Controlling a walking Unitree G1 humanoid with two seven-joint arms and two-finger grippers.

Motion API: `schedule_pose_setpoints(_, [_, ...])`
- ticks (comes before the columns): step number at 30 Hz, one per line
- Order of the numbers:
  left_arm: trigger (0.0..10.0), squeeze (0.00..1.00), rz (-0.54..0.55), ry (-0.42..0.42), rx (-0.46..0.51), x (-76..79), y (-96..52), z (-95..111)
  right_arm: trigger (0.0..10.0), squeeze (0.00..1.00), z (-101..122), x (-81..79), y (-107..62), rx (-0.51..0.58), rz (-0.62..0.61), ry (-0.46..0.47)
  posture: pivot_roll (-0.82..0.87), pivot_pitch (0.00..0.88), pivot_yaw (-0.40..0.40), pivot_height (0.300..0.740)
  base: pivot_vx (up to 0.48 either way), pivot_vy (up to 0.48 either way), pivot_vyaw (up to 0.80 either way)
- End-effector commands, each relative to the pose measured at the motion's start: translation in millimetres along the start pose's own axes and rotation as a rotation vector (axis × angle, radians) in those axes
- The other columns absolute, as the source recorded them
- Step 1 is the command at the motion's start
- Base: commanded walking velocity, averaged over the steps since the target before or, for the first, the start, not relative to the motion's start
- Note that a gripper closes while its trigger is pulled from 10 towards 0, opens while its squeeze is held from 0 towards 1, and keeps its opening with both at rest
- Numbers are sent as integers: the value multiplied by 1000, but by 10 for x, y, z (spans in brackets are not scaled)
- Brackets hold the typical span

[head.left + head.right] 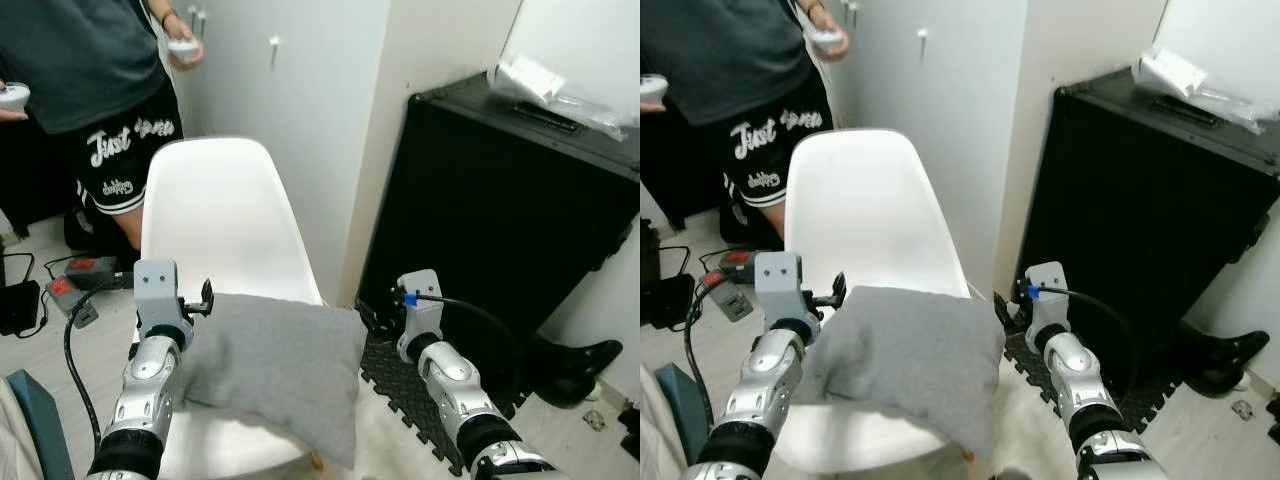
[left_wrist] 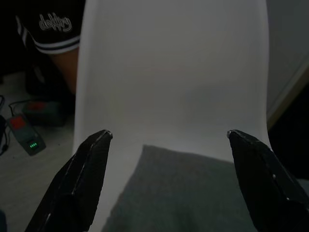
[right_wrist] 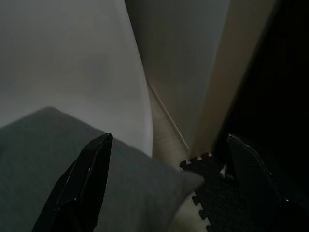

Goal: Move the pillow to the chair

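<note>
Grey fabric, the pillow (image 1: 277, 372) lies on the seat of the white chair (image 1: 220, 215), its right-hand corner hanging off the seat's edge over the black foam floor mat (image 1: 400, 385). By the look of it the placing step is all but done, and what remains is to draw the arms back; a nudge to the left might be wanted first so the overhanging corner does not drag the pillow off. The left gripper (image 2: 169, 137) sits at the pillow's far left corner, its fingers (image 2: 79, 179) spread wide with the fabric lying between them, not pinched. The right gripper (image 3: 169, 140) hovers over the pillow's right edge, its fingers (image 3: 84, 186) equally wide and gripping nothing. A person (image 1: 95, 90) stands at the far left behind the chair, a controller (image 1: 183, 46) in hand.
</note>
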State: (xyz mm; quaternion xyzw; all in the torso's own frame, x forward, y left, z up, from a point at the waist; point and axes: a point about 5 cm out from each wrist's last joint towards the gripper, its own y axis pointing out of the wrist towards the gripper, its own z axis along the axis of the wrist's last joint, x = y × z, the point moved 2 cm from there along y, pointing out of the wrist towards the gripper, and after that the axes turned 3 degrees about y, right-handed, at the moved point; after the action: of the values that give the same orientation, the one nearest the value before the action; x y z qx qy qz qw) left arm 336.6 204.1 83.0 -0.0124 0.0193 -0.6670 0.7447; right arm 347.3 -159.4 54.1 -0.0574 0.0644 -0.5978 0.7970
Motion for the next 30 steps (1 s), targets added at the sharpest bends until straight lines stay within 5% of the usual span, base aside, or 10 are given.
schedule_pose_setpoints(1, [10000,0,0,-2,-19,-10,-24,-45,10000,0,-12,10,-13,-3,-1,-1,0,27,-51,728,0,0,0])
schedule_pose_setpoints(30, [10000,0,19,4,-55,-4,-79,-123,10000,0,-149,48,-75,-71,-6,-6,-5,42,-64,740,0,0,0])
